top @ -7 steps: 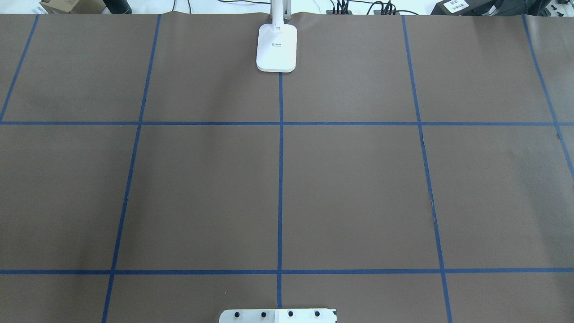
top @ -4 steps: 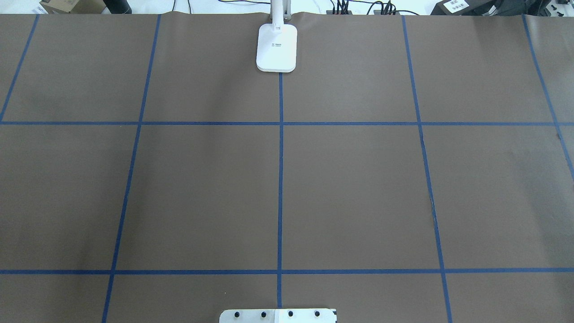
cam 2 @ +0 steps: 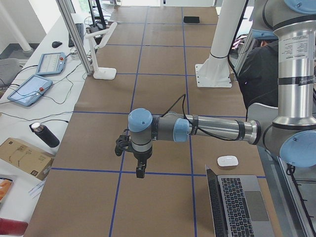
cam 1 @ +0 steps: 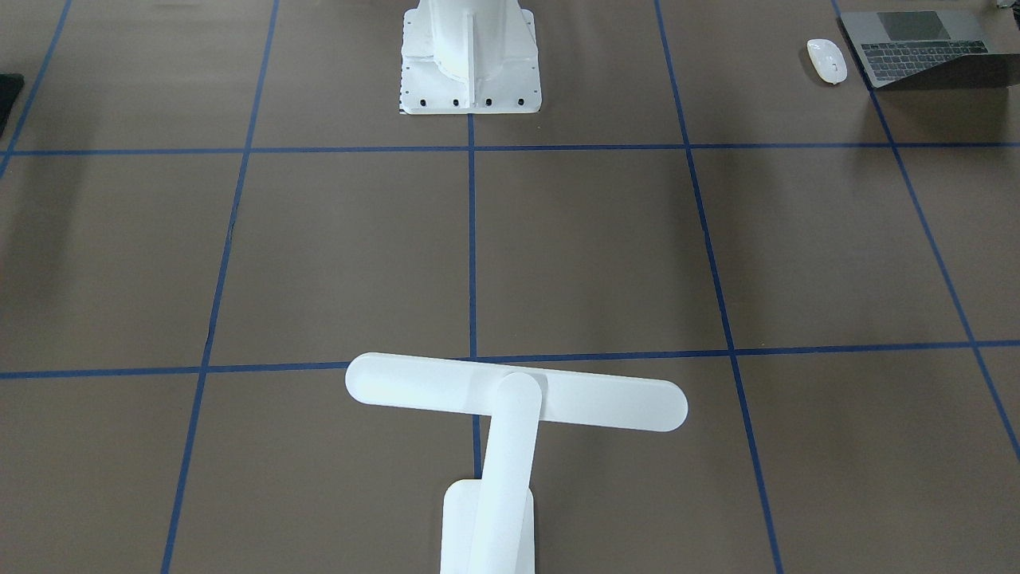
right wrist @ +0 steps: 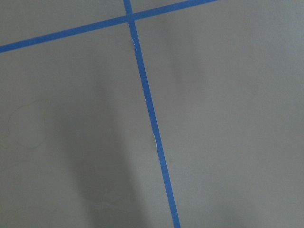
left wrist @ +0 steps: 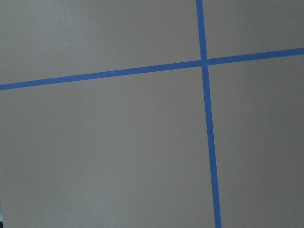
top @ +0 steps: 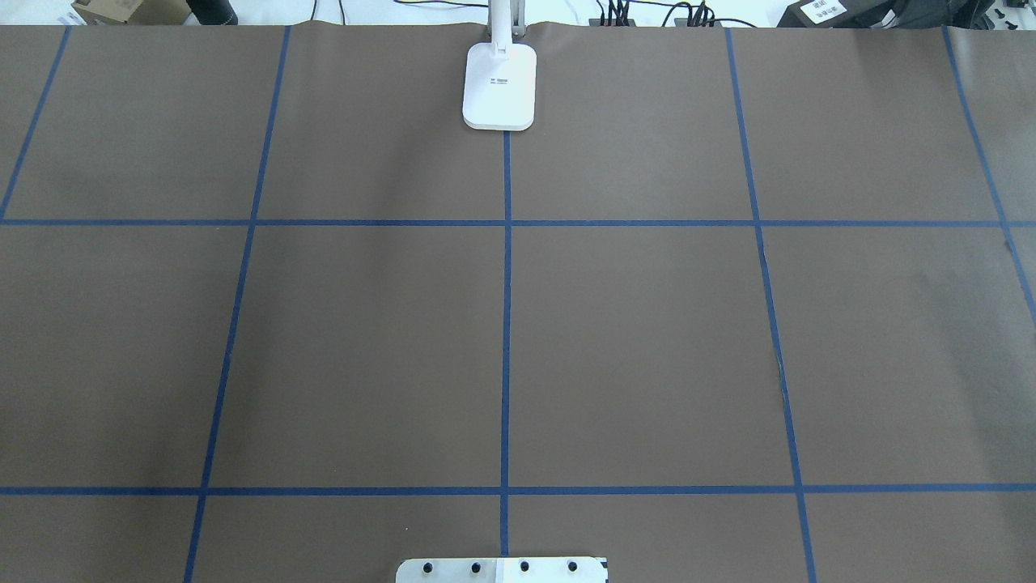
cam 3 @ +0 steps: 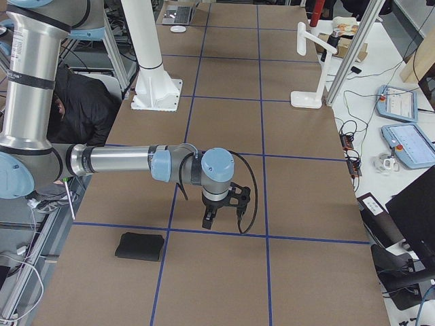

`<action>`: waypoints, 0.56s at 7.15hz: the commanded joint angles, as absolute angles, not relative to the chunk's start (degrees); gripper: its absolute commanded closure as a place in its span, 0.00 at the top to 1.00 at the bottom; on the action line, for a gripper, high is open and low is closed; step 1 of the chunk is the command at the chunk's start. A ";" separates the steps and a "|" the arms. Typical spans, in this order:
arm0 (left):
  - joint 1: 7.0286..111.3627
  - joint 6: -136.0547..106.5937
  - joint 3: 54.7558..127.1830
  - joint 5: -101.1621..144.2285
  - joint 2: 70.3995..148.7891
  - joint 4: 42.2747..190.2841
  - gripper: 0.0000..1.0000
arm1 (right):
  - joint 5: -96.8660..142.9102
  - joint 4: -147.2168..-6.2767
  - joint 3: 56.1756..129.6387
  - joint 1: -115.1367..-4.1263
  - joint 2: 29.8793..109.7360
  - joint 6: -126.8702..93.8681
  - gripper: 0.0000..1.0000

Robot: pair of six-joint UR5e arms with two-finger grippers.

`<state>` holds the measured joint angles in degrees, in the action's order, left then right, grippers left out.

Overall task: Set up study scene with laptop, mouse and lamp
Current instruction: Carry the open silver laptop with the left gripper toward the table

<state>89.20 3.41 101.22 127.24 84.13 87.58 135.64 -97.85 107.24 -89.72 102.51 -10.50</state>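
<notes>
The laptop (cam 1: 916, 48) lies open at the table's corner on my left side, also in the left side view (cam 2: 242, 207). The white mouse (cam 1: 826, 60) sits beside it (cam 2: 227, 161). The white lamp (cam 1: 518, 395) stands at the far middle edge, its base (top: 499, 87) on the centre line. My left gripper (cam 2: 140, 173) hangs over bare table, well apart from the mouse; I cannot tell if it is open. My right gripper (cam 3: 207, 221) hangs over bare table near a black mat; I cannot tell its state. Both wrist views show only brown paper and blue tape.
A black square mat (cam 3: 140, 246) lies on my right side near the robot's edge. The white bolted pedestal (cam 1: 470, 56) stands at the robot's side, middle. Tablets, cables and boxes (cam 2: 29, 89) lie beyond the table's far edge.
</notes>
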 commanded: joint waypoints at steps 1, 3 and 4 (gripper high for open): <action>89.12 4.04 101.60 127.27 84.03 87.71 1.00 | 135.88 -97.47 107.14 -89.65 102.13 -10.63 0.99; 89.30 3.08 101.08 128.40 83.76 86.84 1.00 | 137.71 -95.29 106.70 -89.65 102.13 -10.63 0.99; 89.91 2.90 99.94 128.32 83.59 85.88 1.00 | 137.81 -95.45 106.96 -89.65 102.13 -10.98 0.99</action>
